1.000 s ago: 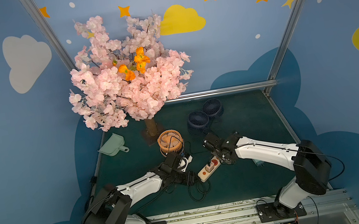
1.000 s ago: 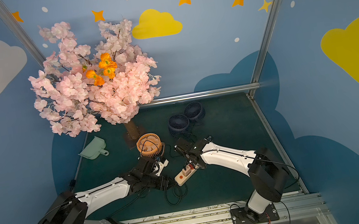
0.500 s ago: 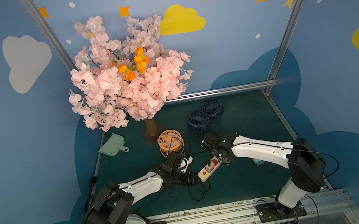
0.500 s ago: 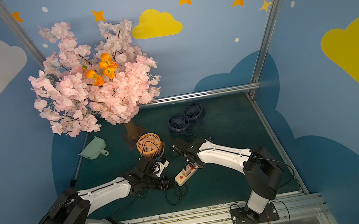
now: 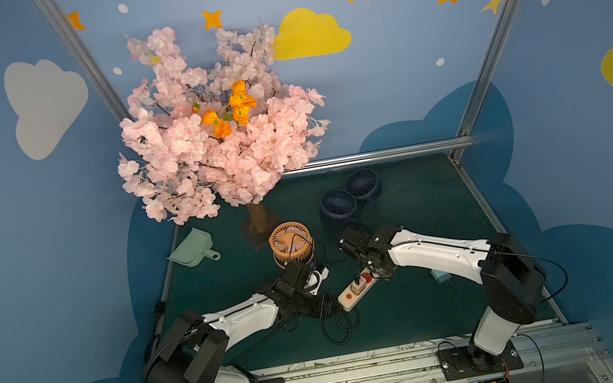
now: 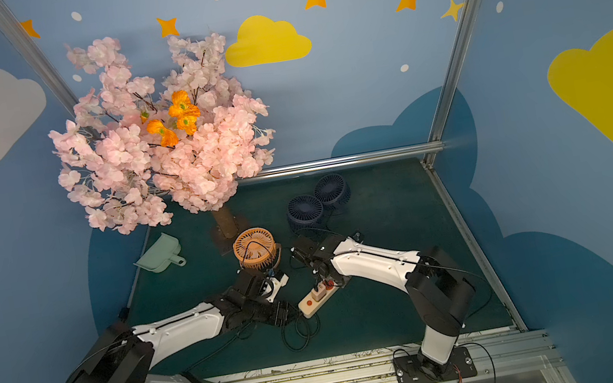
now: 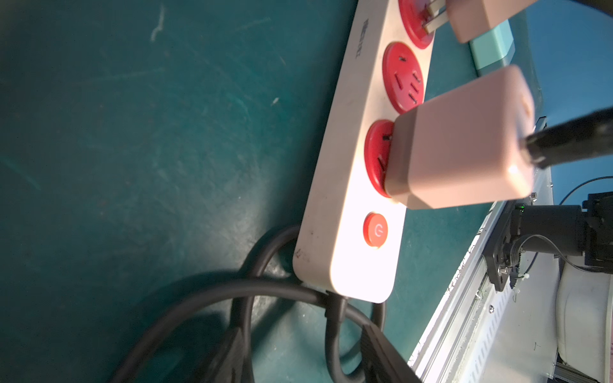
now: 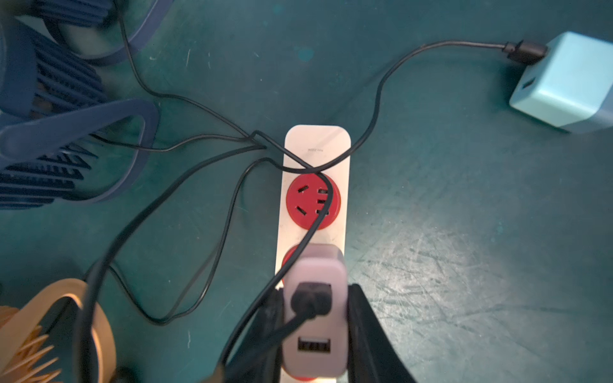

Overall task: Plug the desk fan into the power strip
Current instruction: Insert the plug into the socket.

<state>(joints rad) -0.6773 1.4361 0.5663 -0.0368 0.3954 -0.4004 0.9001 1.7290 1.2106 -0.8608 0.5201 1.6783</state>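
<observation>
The cream power strip [image 5: 356, 292] [image 6: 316, 301] lies on the green mat, its red button end [image 7: 375, 230] toward my left gripper. A pink adapter [image 7: 461, 142] sits fully in the socket beside the button. My right gripper [image 8: 315, 295] [image 5: 370, 270] is shut on a second pink adapter [image 8: 315, 335] over another socket, its prongs [image 7: 434, 16] partly showing above the red face. My left gripper [image 7: 303, 335] [image 5: 328, 306] is open astride the strip's black cord [image 7: 212, 298]. The orange desk fan [image 5: 291, 243] stands behind the strip.
Two dark blue fans [image 5: 348, 198] stand at the back right. A light blue adapter [image 8: 564, 83] lies loose on the mat, its thin cable crossing the strip's far end. A pink blossom tree [image 5: 220, 139] and a green dustpan [image 5: 192, 249] are at the back left.
My right gripper with the adapter has shifted slightly left over the strip. The left arm has hardly moved.
</observation>
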